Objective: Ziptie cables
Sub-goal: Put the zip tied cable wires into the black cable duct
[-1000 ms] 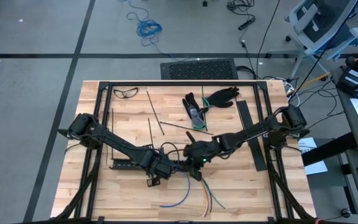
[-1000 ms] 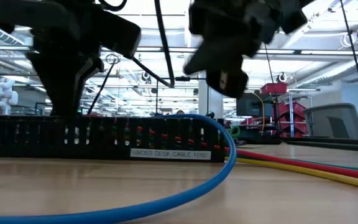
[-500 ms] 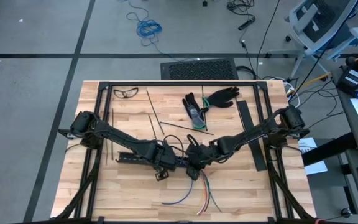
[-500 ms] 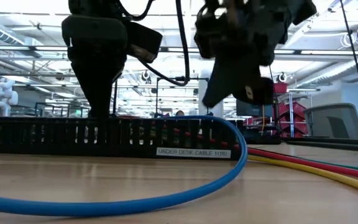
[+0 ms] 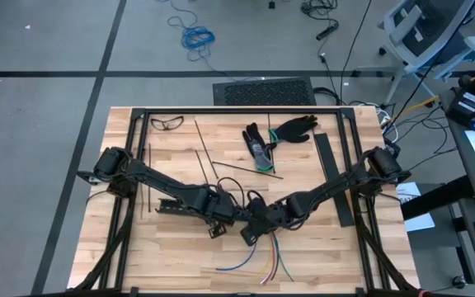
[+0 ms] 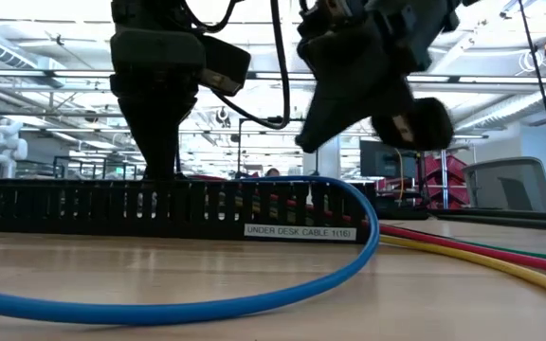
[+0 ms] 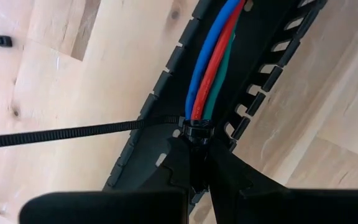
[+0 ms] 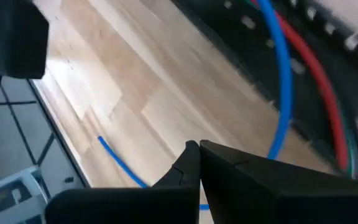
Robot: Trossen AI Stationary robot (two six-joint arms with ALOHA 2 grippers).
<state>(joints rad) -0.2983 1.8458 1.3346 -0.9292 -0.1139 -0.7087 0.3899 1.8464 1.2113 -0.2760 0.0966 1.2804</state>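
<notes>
Blue, red, yellow and green cables [image 5: 264, 266] fan out loose over the wooden worktop [image 5: 320, 247] close to its near edge, the blue one curling in a wide loop along the boards. Farther in they run together into a long black slotted rail [image 6: 112, 208], which bears a label reading "UNDER DESK CABLE". At the middle of the worktop the left gripper [image 7: 194, 146] reaches down into the rail, its fingers pressed together on the head of a ziptie [image 7: 73, 132] that wraps the bundle, the strap's tail sticking out sideways over the wood. Just beside it, the right gripper [image 8: 197, 152] hangs above the cables with its fingers shut on nothing. Toward the far edge lie spare zipties [image 5: 200, 169], black gloves [image 5: 279, 134] and safety glasses [image 5: 168, 123].
</notes>
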